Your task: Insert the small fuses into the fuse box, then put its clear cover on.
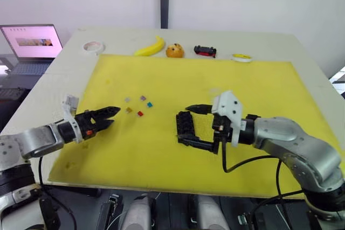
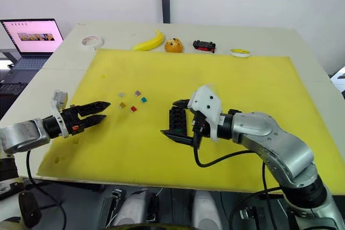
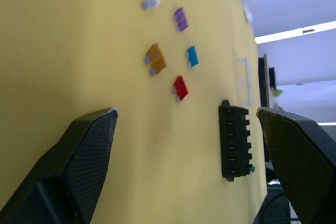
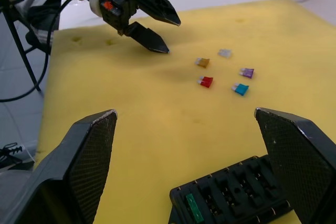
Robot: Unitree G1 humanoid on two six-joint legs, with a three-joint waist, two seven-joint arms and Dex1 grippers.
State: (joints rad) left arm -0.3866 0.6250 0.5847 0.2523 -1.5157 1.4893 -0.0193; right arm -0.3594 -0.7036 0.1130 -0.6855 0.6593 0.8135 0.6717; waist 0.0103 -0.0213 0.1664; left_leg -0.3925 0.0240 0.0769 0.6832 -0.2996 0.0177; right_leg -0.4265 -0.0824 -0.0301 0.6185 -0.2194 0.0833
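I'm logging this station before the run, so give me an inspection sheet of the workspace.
Surface: yellow foam mat on pale table.
Job's things: five loose small plastic fuses; black slotted fuse box, one green fuse seated; clear cover outline beyond it.
Clutter: yellow banana, white tape roll, black-and-red toy car.
Hands: left hand open; right hand open, straddling the box.
Cables: black cable under right arm.
Surroundings: open laptop.
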